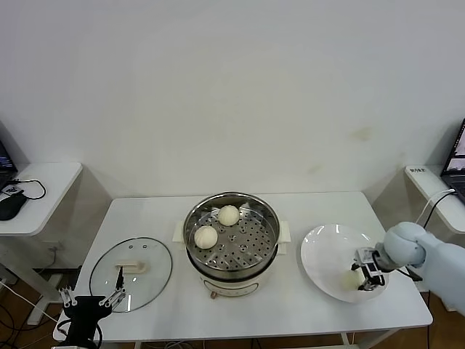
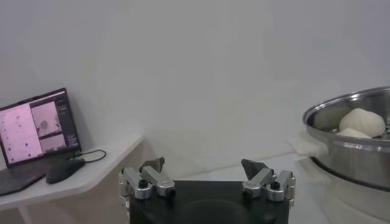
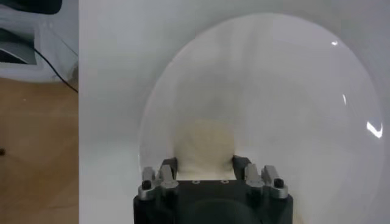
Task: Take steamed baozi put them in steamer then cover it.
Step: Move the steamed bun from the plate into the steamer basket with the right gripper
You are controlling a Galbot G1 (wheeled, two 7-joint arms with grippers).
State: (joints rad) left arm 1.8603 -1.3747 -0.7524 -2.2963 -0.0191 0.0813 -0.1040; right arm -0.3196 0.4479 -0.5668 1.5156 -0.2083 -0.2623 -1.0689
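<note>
Setting: a white rectangular table (image 1: 290, 309) in front of a plain white wall, seen from above and in front.
Steamer: a round shiny stainless-steel steamer basket with a perforated bottom (image 1: 231, 233), (image 2: 356, 137), sitting on a white electric pot base with side handles, at the middle of the table.
Buns in the steamer: two small round, smooth, cream-white steamed dough buns (image 1: 217, 225), (image 2: 359, 122) lie on the perforated floor toward the basket's left and far side, near each other.
Plate: a flat round white plate (image 1: 327, 251), (image 3: 292, 91) lies on the table to the right of the steamer, apart from it.
Bun on the plate: a third pale cream-white bun (image 1: 351, 278), (image 3: 204, 146) rests on the near right part of the plate, between the right gripper's fingers.
Right gripper: the right gripper (image 1: 356, 279), (image 3: 205, 163), on a pale grey arm reaching in from the right edge, is down at the plate and closing around that bun, one finger on each side of it.
Cover: a round transparent glass lid with a metal rim and a cream-white bar handle at its centre (image 1: 131, 273) lies flat on the table to the left of the steamer, not on it.
Left gripper: the left gripper (image 1: 92, 297), (image 2: 204, 165) waits at the near left corner of the table, just beside the lid's near edge, its fingers spread wide and holding nothing.
Side desks: a white side desk on the left (image 1: 40, 190), (image 2: 73, 176) carries an open laptop (image 2: 38, 131) and a dark mouse (image 1: 10, 206), (image 2: 65, 170); another white desk (image 1: 436, 193) stands at the far right.
</note>
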